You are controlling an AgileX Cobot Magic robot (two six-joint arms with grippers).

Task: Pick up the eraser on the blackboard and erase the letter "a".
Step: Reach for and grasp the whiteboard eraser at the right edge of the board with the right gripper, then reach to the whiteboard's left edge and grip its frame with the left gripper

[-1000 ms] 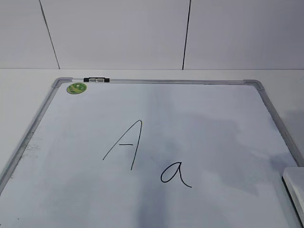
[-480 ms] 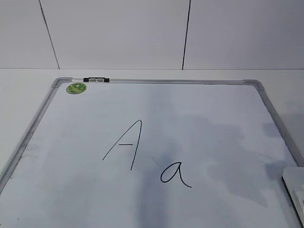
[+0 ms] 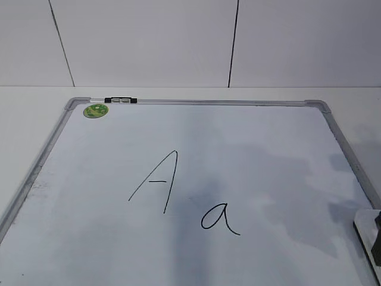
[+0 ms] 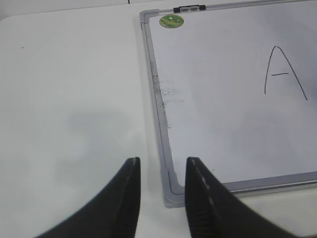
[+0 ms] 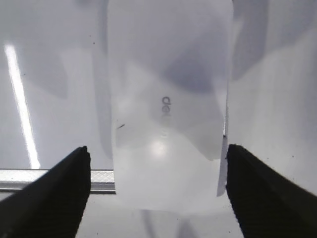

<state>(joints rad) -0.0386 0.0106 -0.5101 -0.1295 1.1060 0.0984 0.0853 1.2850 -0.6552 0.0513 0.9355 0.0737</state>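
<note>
- Exterior view: the blackboard (image 3: 357, 164), a white board in a grey frame, lies flat on a white table (image 3: 24, 101) before a pale panelled wall (image 3: 149, 42).
- A capital "A" (image 3: 156, 182) is written near the board's middle; the letter "a" (image 3: 219, 218) sits just right of it and lower, unsmudged.
- A round green magnet (image 3: 96, 110) lies in the far left corner of the board, and a small black-and-white clip (image 3: 121, 100) sits on the far frame beside it.
- The eraser (image 3: 364, 232) shows at the right edge, partly cut off, near the board's right frame, with a dark piece of the right gripper (image 3: 377, 238) over it. Soft shadows fall across the board's right half.
- Left wrist view: the left gripper (image 4: 162, 191) hangs above the table at the board's near left corner, its two black fingers (image 4: 126, 198) spread with a narrow gap and nothing between them.
- The magnet, clip and "A" show on the board here too.
- Right wrist view: the right gripper (image 5: 156, 186) is spread wide, one black finger (image 5: 59, 191) on each side of the eraser (image 5: 168, 109), neither finger touching it.
- The eraser lies flat on the board surface, its near end crossing the grey frame strip (image 5: 54, 179); faint grey lettering marks its top.
</note>
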